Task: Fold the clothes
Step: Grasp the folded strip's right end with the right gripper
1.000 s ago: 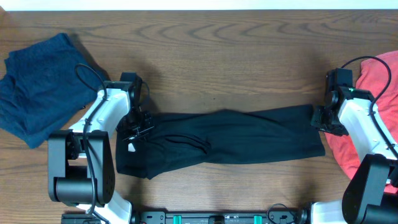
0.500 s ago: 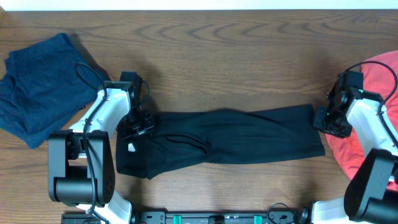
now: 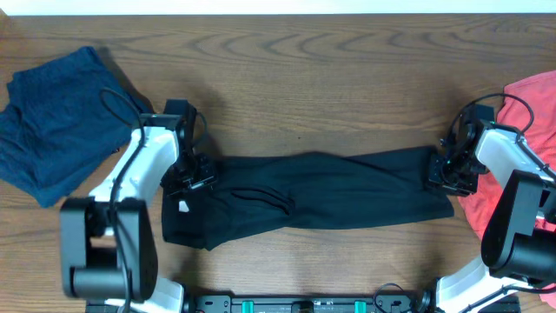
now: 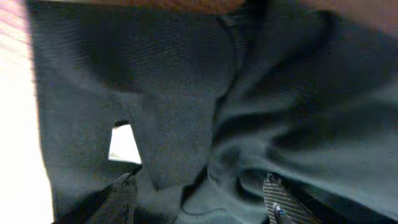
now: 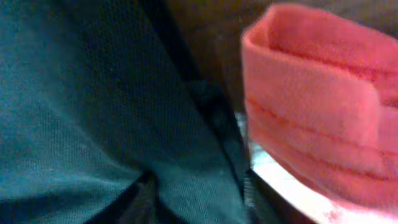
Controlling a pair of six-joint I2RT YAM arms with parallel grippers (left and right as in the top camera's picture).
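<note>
The black shirt (image 3: 321,191) lies folded into a long band across the table, a small white mark (image 3: 183,207) near its left end. My left gripper (image 3: 187,178) is rising just above that left end. In the left wrist view it (image 4: 198,186) is open, its fingers (image 4: 280,205) spread wide over rumpled black cloth (image 4: 186,112). My right gripper (image 3: 440,172) sits on the shirt's right end. In the right wrist view it (image 5: 196,190) stands open with black fabric (image 5: 93,112) lying flat in the gap.
A navy garment (image 3: 56,122) lies crumpled at the far left of the wooden table (image 3: 330,78). A coral-red garment (image 3: 526,130) is bunched at the right edge, just beside my right gripper, and its folded edge (image 5: 317,106) shows at the right of the right wrist view.
My left gripper has opened and let go of the shirt's left end. My right gripper swung out to the right, then came back left onto the shirt's right end.
</note>
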